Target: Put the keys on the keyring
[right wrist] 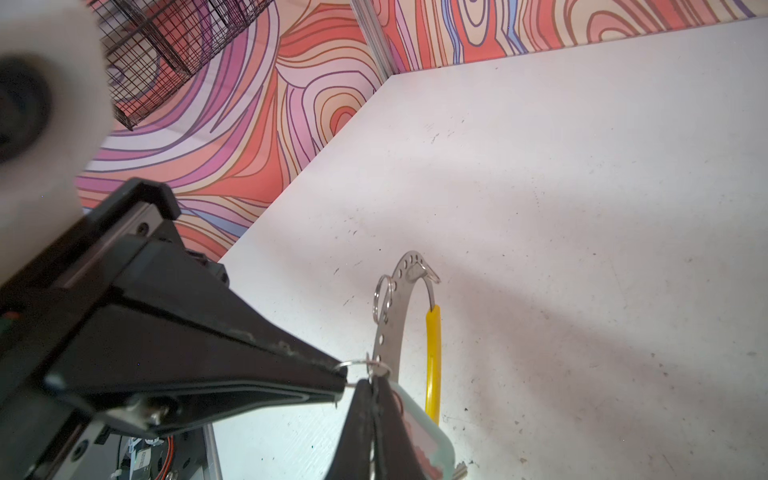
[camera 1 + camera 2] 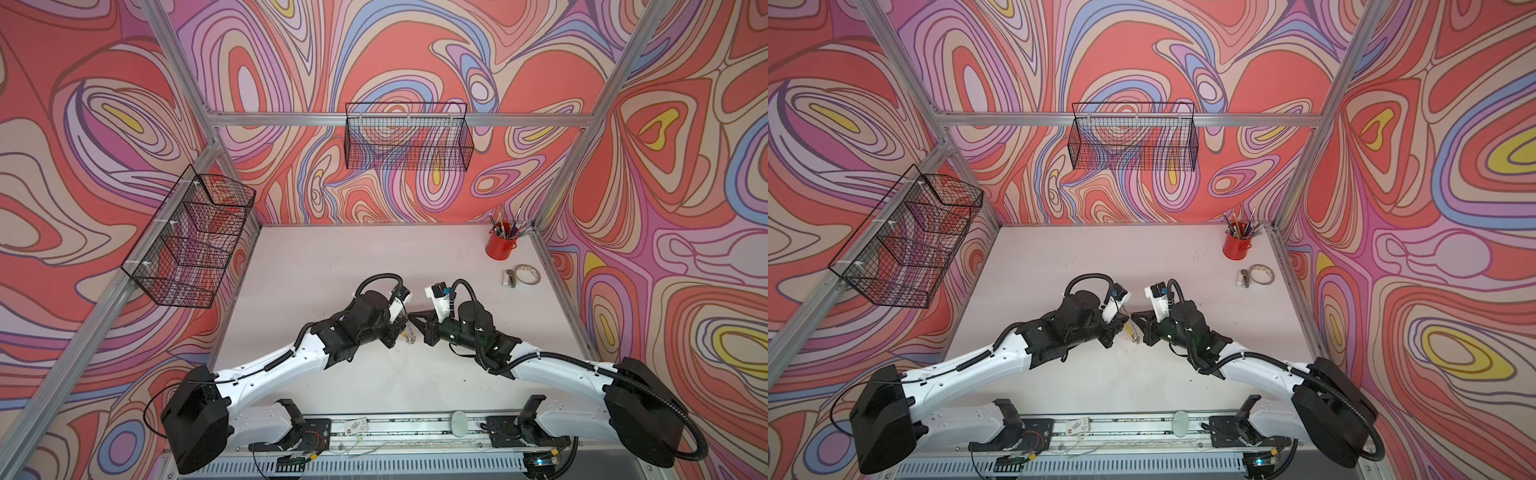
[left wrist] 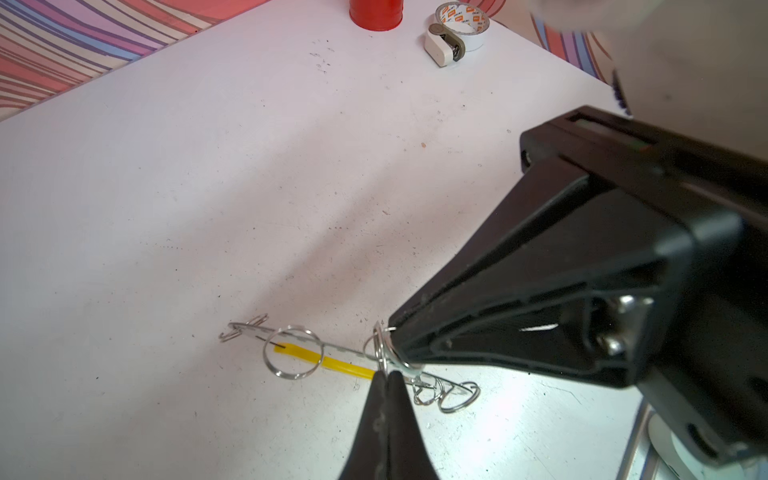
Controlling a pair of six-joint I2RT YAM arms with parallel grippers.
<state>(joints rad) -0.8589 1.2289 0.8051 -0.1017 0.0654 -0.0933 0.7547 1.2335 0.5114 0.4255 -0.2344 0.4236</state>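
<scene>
1. The keyring (image 1: 390, 316) stands on edge over the middle of the surface (image 1: 582, 208), between the two hands. Its flat, holed band arches upward, with a yellow sleeve (image 1: 432, 361) along one side and small wire loops (image 1: 377, 299) on the rim.
2. A key with a pale translucent tag (image 1: 434, 440) sits right behind the right hand's fingers, just beside the sleeve's lower end.
3. The left hand (image 1: 340, 380) is closed, pinching the keyring by a loop at its rim.
4. The right hand (image 3: 392, 332) is closed too, its tip meeting the same spot. I cannot tell what it pinches.
5. A tape roll (image 3: 463, 20) and a red cup (image 2: 500, 245) of pens sit close together, near the far right corner.
</scene>
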